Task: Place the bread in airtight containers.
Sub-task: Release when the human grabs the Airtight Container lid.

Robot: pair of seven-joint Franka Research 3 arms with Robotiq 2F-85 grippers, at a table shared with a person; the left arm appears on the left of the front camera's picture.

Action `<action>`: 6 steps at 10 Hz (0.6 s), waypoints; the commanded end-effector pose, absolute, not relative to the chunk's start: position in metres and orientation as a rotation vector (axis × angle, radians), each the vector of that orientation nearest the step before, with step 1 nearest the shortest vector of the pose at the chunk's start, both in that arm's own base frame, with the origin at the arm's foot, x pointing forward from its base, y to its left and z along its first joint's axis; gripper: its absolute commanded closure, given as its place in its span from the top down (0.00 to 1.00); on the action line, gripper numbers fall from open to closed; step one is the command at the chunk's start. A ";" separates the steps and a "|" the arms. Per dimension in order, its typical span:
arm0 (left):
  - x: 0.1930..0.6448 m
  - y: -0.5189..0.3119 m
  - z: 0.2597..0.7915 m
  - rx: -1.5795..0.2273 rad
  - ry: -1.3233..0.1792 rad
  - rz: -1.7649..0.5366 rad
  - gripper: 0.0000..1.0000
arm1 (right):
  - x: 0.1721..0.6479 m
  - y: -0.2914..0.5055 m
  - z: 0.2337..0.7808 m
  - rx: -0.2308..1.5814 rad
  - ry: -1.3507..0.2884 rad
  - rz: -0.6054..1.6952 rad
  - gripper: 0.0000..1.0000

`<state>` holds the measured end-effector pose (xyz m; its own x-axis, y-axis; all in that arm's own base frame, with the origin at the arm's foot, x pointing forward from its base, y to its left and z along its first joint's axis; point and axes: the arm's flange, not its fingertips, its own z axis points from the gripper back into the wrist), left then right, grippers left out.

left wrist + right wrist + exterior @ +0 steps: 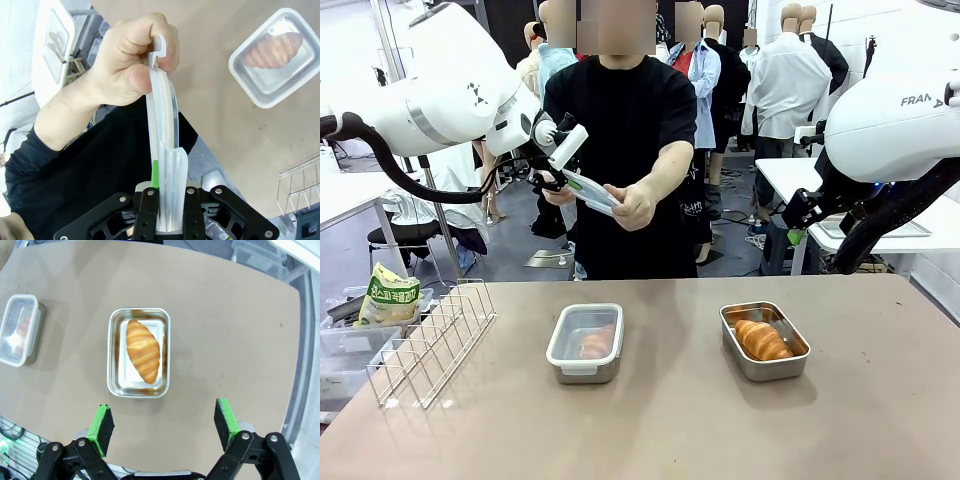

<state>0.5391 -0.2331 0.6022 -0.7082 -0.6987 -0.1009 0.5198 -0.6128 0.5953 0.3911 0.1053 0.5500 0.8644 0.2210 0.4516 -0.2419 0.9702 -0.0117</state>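
Lid (162, 130) edge clamped in left pincer (167, 207); person's hand (127, 62) grips far end.

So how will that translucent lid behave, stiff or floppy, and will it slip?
The lid looks thin and probably light; it holds its shape between the person's hand and the left gripper, so likely springy rather than floppy. Its smooth plastic, pinched only at the edge, may slip or twist.

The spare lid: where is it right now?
In the front view the lid is in the air left of centre, beyond the table, pinched by the left tool and held by the person's hand.
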 end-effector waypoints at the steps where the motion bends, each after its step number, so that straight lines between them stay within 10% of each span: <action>1: 0.539 -0.232 0.603 0.435 -0.704 -2.297 0.00 | 0.391 0.105 0.549 0.047 -0.468 0.242 1.00; 6: 0.539 -0.232 0.603 0.435 -0.704 -2.297 0.00 | 0.391 0.105 0.549 0.047 -0.468 0.242 1.00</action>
<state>0.5388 -0.2335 0.6027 -0.7085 -0.6984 -0.1017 0.5185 -0.6128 0.5964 0.3911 0.1053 0.5500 0.8644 0.2210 0.4516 -0.2419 0.9702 -0.0117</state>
